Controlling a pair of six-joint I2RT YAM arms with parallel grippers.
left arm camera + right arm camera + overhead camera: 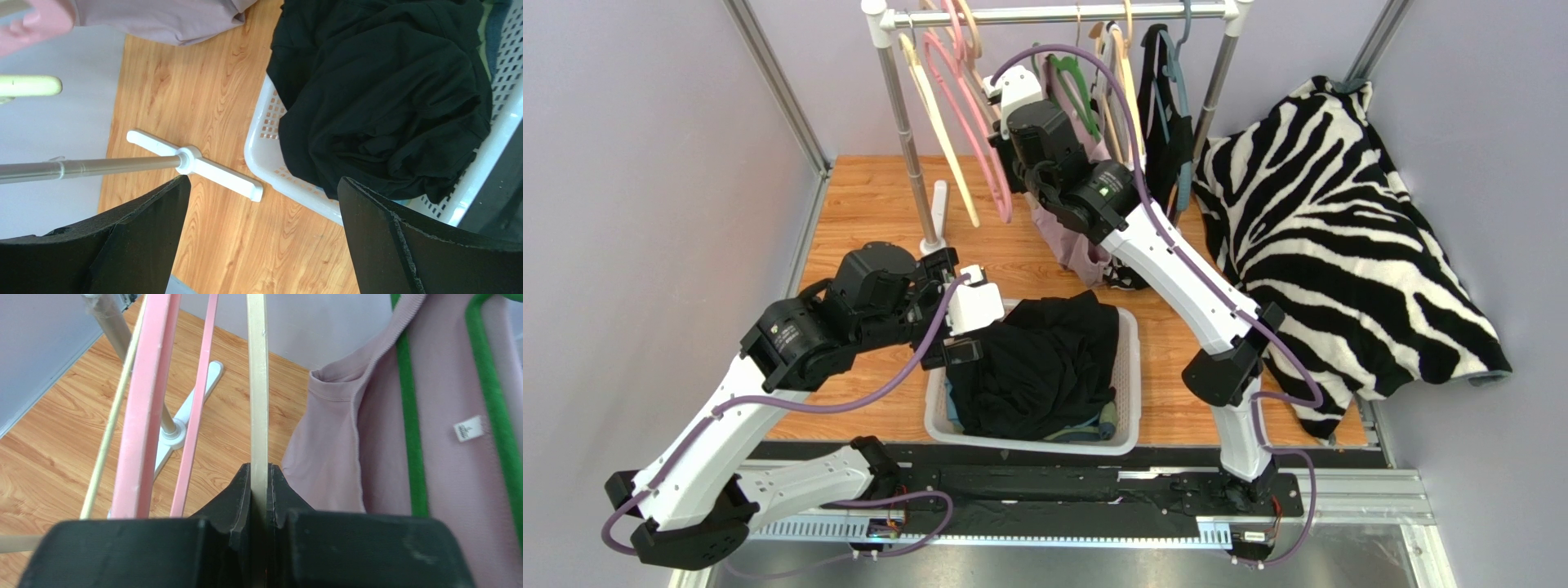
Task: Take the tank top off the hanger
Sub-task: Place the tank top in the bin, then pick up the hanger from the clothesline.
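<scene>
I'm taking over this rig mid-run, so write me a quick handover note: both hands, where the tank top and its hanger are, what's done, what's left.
Left hand: open, empty, hovering beside the white basket of black clothes.
Right hand: shut on a cream hanger at the rack, next to pink hangers.
Mauve tank top: hanging on the green hanger, right of that grip.
Done: nothing removed yet.
Left: slip the straps off the green hanger; the grip is on a different hanger, so it probably needs moving.

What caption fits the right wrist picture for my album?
Right hand pinching a cream hanger, beside pink hangers and a lilac tank top on a green hanger.
</scene>
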